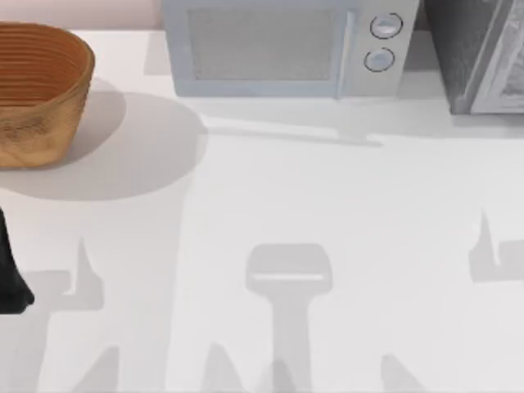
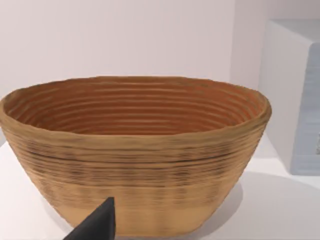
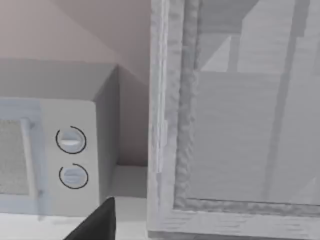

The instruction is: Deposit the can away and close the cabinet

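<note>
The can is out of view. The grey cabinet stands at the table's back right corner, cut off by the picture's edge. In the right wrist view the cabinet is close ahead, with a pale framed front panel, and a dark tip of my right gripper pokes in at the lower edge. My left arm is a dark shape at the table's left edge. A dark tip of my left gripper shows in the left wrist view, just in front of the basket.
A woven brown basket sits at the back left, and its bowl looks empty. A grey microwave with two round knobs stands at the back middle, left of the cabinet.
</note>
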Tool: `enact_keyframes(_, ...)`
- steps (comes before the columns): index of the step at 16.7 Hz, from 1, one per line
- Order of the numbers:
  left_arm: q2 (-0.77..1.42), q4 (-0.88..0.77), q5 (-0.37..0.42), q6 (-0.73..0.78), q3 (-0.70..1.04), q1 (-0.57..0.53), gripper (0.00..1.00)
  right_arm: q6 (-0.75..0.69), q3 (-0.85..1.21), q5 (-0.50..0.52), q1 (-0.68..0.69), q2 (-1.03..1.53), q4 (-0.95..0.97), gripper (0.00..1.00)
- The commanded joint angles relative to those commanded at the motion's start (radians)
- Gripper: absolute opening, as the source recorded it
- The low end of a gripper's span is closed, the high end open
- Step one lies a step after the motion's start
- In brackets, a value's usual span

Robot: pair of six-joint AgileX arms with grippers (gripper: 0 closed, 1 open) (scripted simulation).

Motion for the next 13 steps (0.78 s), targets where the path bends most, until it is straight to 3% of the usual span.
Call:
enact_keyframes(5, 0.0, 0.0, 0.0, 0.0, 0.0, 0.0, 1.0, 0.022, -0.267, 0.011, -0.01, -0.213, 0.046, 1.0)
enact_keyframes(13, 0.0, 0.0, 0.0, 0.0, 0.0, 0.0, 1.0, 0.025, -0.301, 0.013, -0.009, -0.233, 0.051, 1.0)
